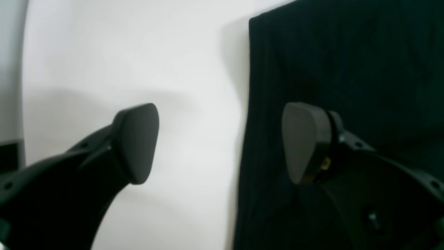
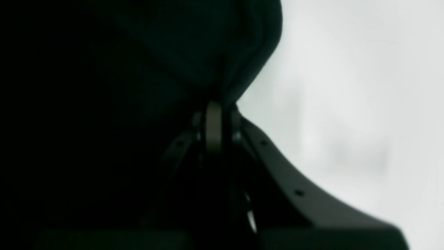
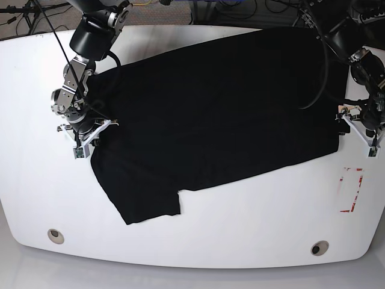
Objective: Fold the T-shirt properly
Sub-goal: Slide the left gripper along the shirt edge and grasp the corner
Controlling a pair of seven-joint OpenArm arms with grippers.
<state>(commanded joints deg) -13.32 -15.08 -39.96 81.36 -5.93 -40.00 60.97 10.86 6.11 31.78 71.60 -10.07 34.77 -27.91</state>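
Two jaws, one T-shirt (image 3: 216, 108).

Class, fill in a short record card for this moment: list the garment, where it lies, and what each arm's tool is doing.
Garment: black T-shirt, spread mostly flat, one sleeve pointing to the near edge
Surface: white table
Left tool: open, one finger over the shirt's edge, the other over bare table, holding nothing
Right tool: shut on a bunched bit of the T-shirt
Other marks: red outline on the table beyond the shirt's hem
Fold status: far side and its sleeve folded in
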